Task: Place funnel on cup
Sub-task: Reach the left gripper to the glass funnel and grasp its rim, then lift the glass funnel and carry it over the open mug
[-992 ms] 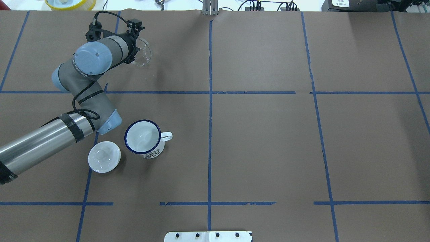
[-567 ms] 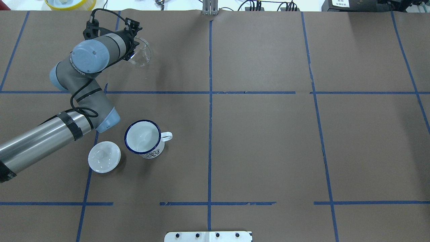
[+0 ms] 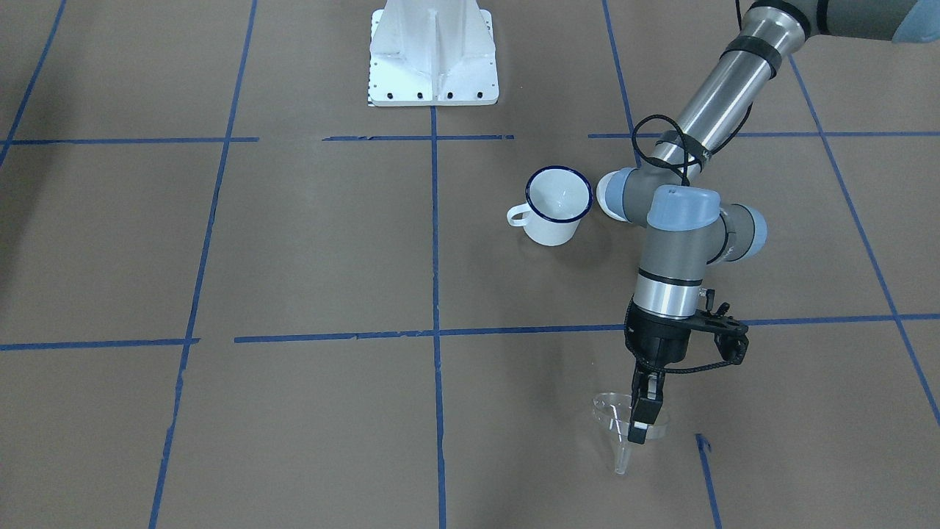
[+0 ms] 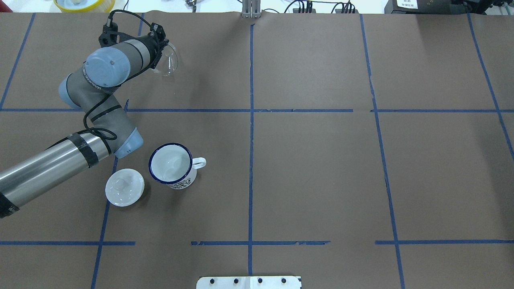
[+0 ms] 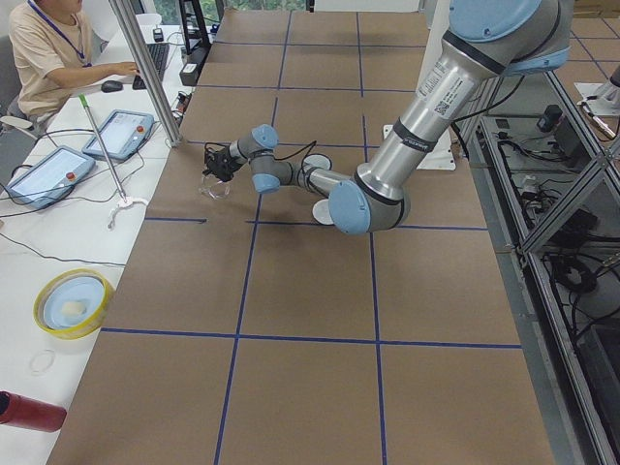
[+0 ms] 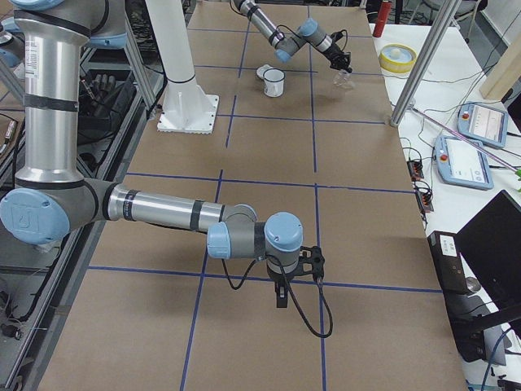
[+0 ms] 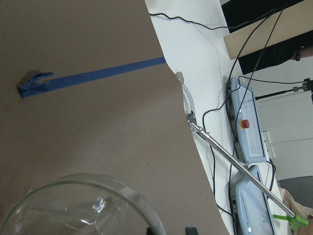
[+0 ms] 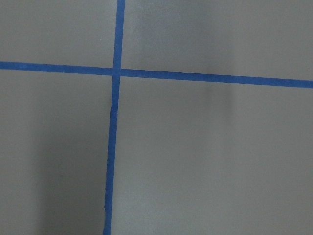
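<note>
Funnel (image 3: 613, 420), rim pinched by left gripper (image 3: 639, 432), hangs spout-down, ready for the cup (image 4: 172, 164) at six o'clock overhead; I cannot tell how the right gripper (image 6: 281, 298) fingers stand.

The funnel (image 3: 615, 422) — clear, with a wide round bowl above a narrow spout — hangs spout-down and slightly tilted. Its rim is pinched by the left gripper (image 3: 639, 432), and it seems to be lifted clear. The cup (image 3: 558, 209), white with a dark blue rim, stands upright well apart — loop handle toward the robot's right.
</note>
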Controlling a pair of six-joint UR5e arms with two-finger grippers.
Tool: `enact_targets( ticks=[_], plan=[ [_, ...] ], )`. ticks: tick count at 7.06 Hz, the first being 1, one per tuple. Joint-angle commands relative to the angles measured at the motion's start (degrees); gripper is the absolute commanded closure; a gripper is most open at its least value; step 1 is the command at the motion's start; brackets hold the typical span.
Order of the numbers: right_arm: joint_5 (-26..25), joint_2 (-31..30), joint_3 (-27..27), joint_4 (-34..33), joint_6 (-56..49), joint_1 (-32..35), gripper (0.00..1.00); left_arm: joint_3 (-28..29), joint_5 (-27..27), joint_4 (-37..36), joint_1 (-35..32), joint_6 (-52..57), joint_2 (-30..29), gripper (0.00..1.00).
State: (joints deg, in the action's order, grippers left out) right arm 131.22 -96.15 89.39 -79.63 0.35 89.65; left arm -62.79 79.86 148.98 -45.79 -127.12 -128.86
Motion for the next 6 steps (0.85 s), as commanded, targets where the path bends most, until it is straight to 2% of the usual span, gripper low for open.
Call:
enact_targets(
  ticks=[1, 2, 3, 4, 5, 6],
  plan=[
    [0.00, 0.00, 0.00, 0.00, 0.00, 0.00, 0.00, -7.83, 2.91, -0.27, -2.45, 0.38, 0.10, 1.00],
    [0.00, 0.00, 0.00, 0.00, 0.00, 0.00, 0.00, -12.92, 7.46, -2.01, -2.90, 0.47, 0.36, 1.00],
    [0.00, 0.00, 0.00, 0.00, 0.00, 0.00, 0.00, -18.80, 9.77, -7.77, -2.90, 0.47, 0.45, 1.00],
    [0.00, 0.00, 0.00, 0.00, 0.00, 0.00, 0.00, -27.47, 13.88, -15.05, -2.81, 2.65, 2.72, 1.00],
    [0.00, 0.00, 0.00, 0.00, 0.00, 0.00, 0.00, -38.17, 17.31, -27.22, -2.81, 7.54, 4.74, 1.00],
    [0.00, 0.00, 0.00, 0.00, 0.00, 0.00, 0.00, -45.94, 20.31, -40.65, -2.64, 12.81, 4.85, 1.00]
  ],
)
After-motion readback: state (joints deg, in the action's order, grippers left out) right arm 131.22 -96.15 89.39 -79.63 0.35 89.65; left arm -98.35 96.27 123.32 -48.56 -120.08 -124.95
